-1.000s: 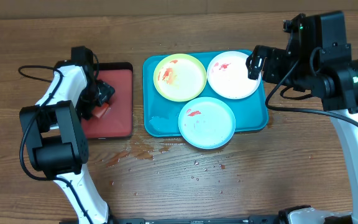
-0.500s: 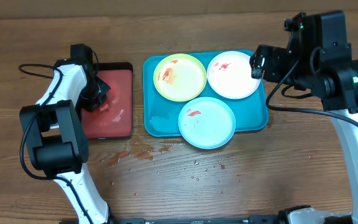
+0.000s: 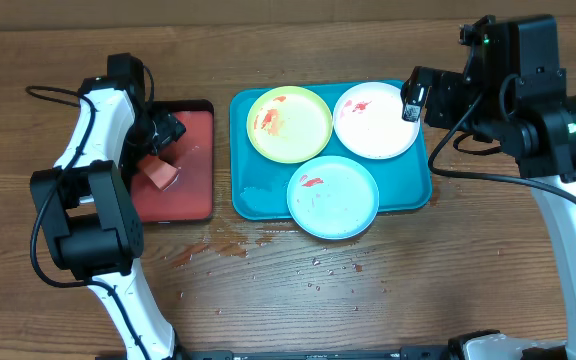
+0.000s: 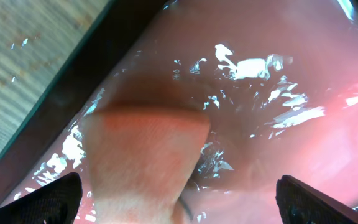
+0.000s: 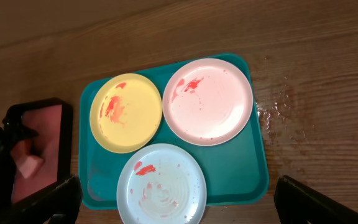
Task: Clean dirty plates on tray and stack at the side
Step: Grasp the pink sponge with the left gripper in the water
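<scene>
Three dirty plates lie on the turquoise tray [image 3: 258, 196]: a yellow-green one [image 3: 289, 123] at back left, a white one [image 3: 376, 120] at back right, a pale mint-blue one [image 3: 333, 196] in front. All carry red smears. The right wrist view shows them too: yellow-green [image 5: 126, 112], white [image 5: 208, 101], mint-blue [image 5: 161, 186], on the tray [image 5: 241, 168]. My right gripper [image 3: 413, 100] [image 5: 179, 196] is open and empty, high above the tray. My left gripper [image 3: 163, 133] [image 4: 179, 199] is open over a pinkish sponge [image 3: 158, 175] [image 4: 143, 162]; its fingers stand close to the sponge.
The sponge lies on a wet, black-rimmed red tray [image 3: 193, 190] [image 4: 303, 143] [image 5: 36, 124] left of the turquoise tray. A reddish puddle [image 3: 223, 245] and water drops [image 3: 318, 270] lie on the wooden table in front of both trays. More drops [image 5: 272, 112] lie right of the turquoise tray.
My left gripper has drawn back toward the far side of the red tray, and the sponge now lies in plain view in front of it. The right arm has barely moved.
</scene>
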